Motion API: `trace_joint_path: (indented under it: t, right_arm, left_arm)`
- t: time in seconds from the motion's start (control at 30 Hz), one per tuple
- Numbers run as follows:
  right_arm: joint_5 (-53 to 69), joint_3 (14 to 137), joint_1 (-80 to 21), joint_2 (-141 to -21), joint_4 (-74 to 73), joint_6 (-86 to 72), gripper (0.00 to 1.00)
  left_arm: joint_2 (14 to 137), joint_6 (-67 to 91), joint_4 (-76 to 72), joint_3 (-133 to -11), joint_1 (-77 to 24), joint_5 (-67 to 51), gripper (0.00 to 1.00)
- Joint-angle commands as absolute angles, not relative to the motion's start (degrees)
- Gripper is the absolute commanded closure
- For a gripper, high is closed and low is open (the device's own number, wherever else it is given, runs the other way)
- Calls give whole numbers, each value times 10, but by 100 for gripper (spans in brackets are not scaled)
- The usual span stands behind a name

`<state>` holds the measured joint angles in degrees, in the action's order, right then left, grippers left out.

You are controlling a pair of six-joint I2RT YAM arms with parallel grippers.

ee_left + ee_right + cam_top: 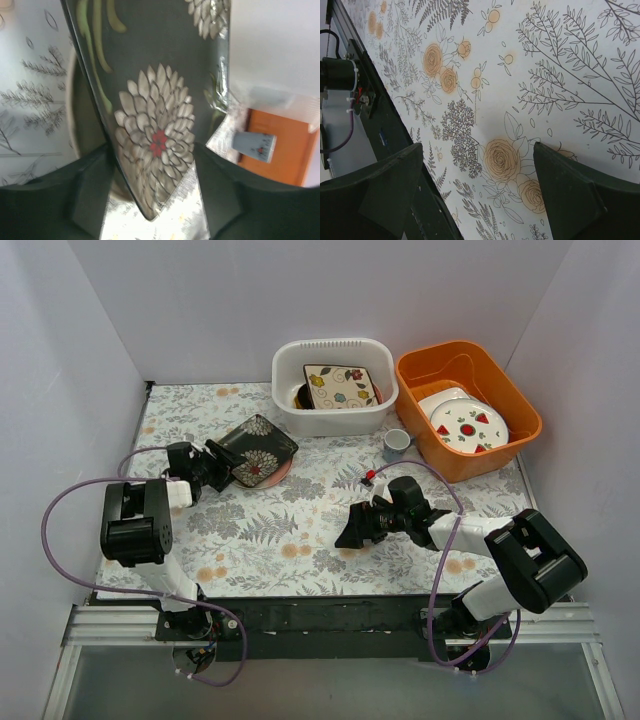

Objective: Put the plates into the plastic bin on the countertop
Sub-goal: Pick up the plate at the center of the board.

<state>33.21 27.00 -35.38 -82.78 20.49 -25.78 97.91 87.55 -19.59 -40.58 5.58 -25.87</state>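
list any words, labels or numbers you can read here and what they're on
None can be read.
The small cup carries a tiny dark and red print, too blurred to tell if it is lettering.
The black flowered plate, the white bin and the orange tub show no text.

Orange tub (pixel 455 365) far right, white fruit-marked plates (pixel 468 425) inside, small grey cup (pixel 397 441) beside it

One plastic bin (pixel 335 418), one orange tub (pixel 480 462), one small cup (pixel 397 441), two square plates (pixel 258 448), two white round plates (pixel 467 425).
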Motion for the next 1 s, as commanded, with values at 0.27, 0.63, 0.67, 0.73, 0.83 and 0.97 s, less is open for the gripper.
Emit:
trace_joint_path:
  t: [0.27,0.63,0.67,0.73,0.83,0.97]
  right_arm:
    - [325,278,-357,-826,200,-261,2]
    - [302,253,-357,-792,188,-268,2]
    - [301,252,-357,-789,188,-269,2]
    - [294,248,-357,-782,187,-272,2]
    - [287,243,-357,-776,185,-274,2]
    - [283,240,-357,-773,185,-278,2]
  left_arm:
    - [1039,877,-258,-421,60,-276,74]
    - [1032,862,-240,-430,61,-286,100]
    - [1027,860,-237,-430,61,-285,100]
    - [1014,859,-233,-429,61,-285,100]
    - [998,851,-223,-431,62,-284,100]
    - [974,846,-215,-431,60,-284,100]
